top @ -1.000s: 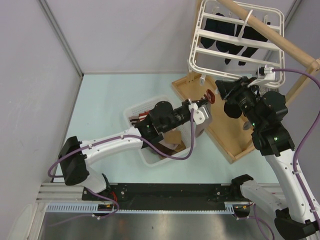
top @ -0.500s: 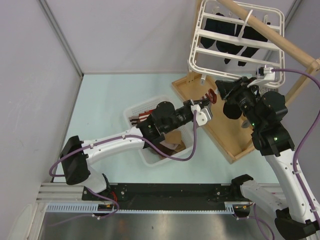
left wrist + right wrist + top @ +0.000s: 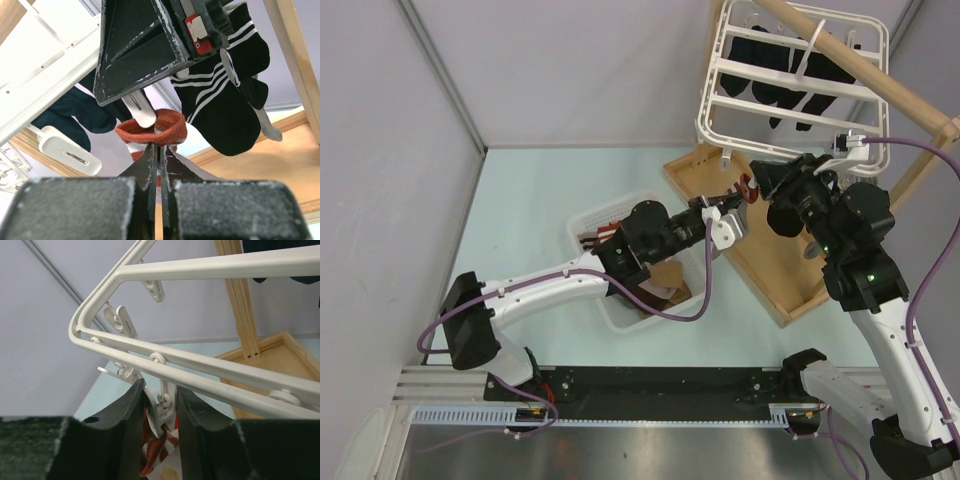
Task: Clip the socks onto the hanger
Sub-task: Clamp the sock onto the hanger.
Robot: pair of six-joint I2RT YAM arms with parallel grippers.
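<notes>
Maroon and white stripes mark the cuff of the soft fabric sock (image 3: 165, 131) that the left gripper (image 3: 159, 156) pinches, its two black fingers closed tight on the fabric just below the cuff, which stands up above them. Right over the cuff hangs a small white plastic clip (image 3: 164, 407), dangling from the near rail of the large white rectangular plastic hanger (image 3: 215, 371). The right gripper (image 3: 161, 394) squeezes this clip, its fingers narrow against the clip's two sides. From the left wrist the clip's tip seems to touch the cuff's rim, though whether it bites the fabric cannot be told. Black socks with white stripes (image 3: 225, 107) hang from the hanger, beside the light wooden pole rack (image 3: 860, 65). Under the left arm sits a white slotted plastic basket (image 3: 618, 318) on the pale green table (image 3: 530, 200)
</notes>
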